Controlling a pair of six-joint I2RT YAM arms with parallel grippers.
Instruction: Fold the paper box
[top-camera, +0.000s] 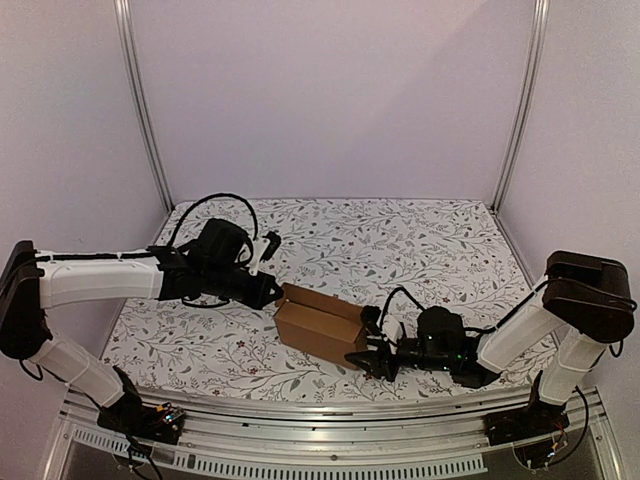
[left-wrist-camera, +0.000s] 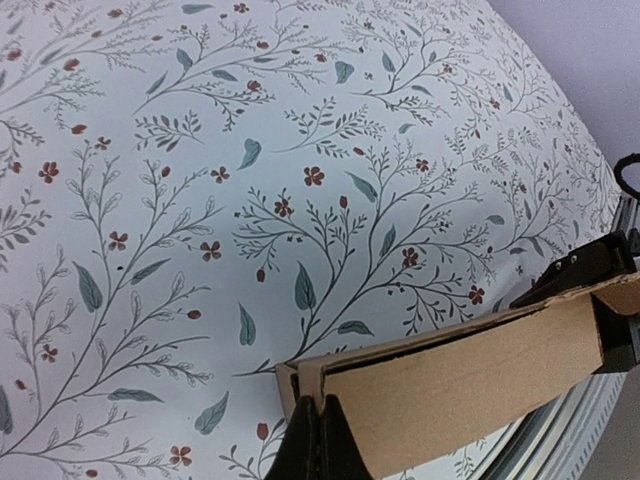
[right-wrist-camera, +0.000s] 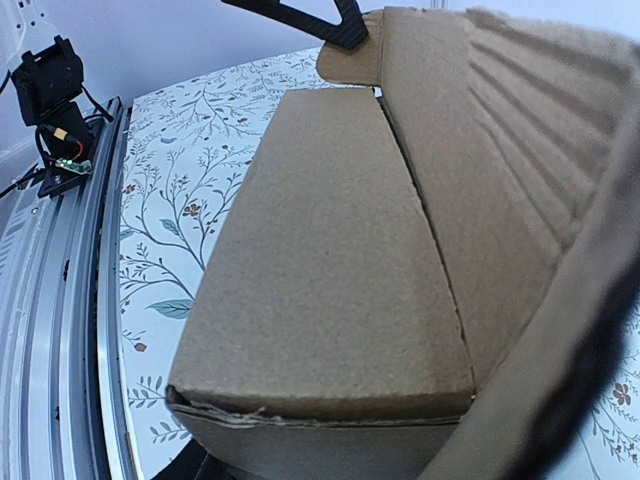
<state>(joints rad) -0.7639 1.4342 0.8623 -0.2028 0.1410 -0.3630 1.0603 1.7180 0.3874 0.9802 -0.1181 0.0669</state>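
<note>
Here we are with the paper box (top-camera: 318, 328) lying on the floral counter (top-camera: 400, 240), near the front and between the two arms. It's a long brown carton set on a slant, its left end farther back and its right end closer to the metal rail (top-camera: 330, 425) at the near edge. The left tool (top-camera: 272, 292) reaches in from the left and sits right at the carton's left end. On the left wrist view its fingers (left-wrist-camera: 318, 440) are pressed together at the corner of the cardboard, though whether a sliver of card is pinched between them I can't tell. Over on the other side, the right tool (top-camera: 372, 358) is low at the carton's right end with its jaws partly apart, and whether they actually grip the box I can't tell either. From the right wrist the top panel fills the view, lying flat. A long flap (right-wrist-camera: 480, 150) stands up along one side, and a seam runs between the two.
</note>
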